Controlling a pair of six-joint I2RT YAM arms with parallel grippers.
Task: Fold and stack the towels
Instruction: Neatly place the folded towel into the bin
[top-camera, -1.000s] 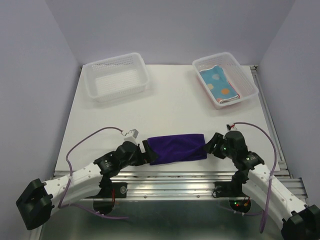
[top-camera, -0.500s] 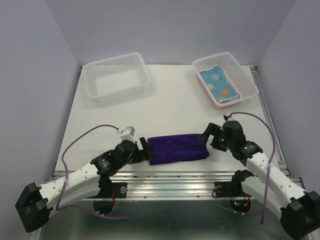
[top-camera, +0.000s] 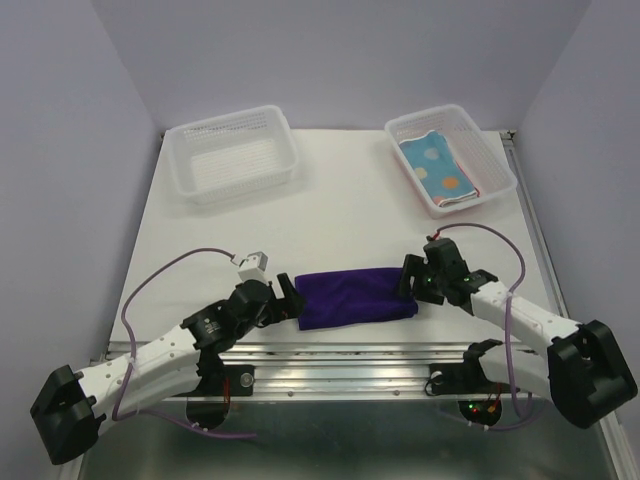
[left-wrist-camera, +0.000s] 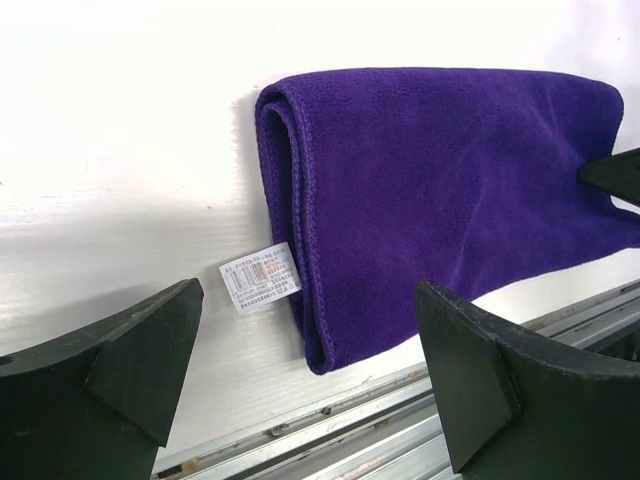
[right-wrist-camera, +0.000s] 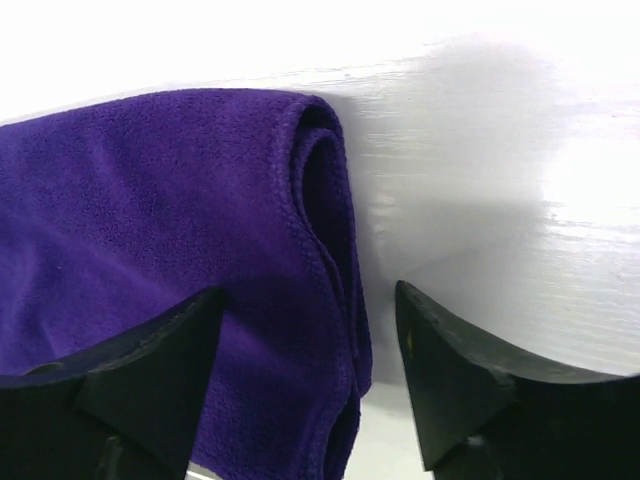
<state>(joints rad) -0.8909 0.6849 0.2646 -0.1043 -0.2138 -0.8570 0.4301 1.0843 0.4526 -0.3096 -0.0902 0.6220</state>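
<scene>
**Purple towel lies crosswise between the two grippers**

The purple towel (top-camera: 355, 297) rests folded on the table (top-camera: 350, 215) near its front edge, its long axis running left to right. The left gripper (top-camera: 288, 296) sits just off the left end, jaws spread wide and holding nothing. The right gripper (top-camera: 408, 280) is at the right end, jaws also apart (its wrist view shows the rolled edge between them, ungripped). Each arm faces one short end, the right one clearly nearer, so it probably grips the right end next. A spotted towel (top-camera: 438, 170) lies well apart, in the far right basket (top-camera: 500, 180).
</scene>
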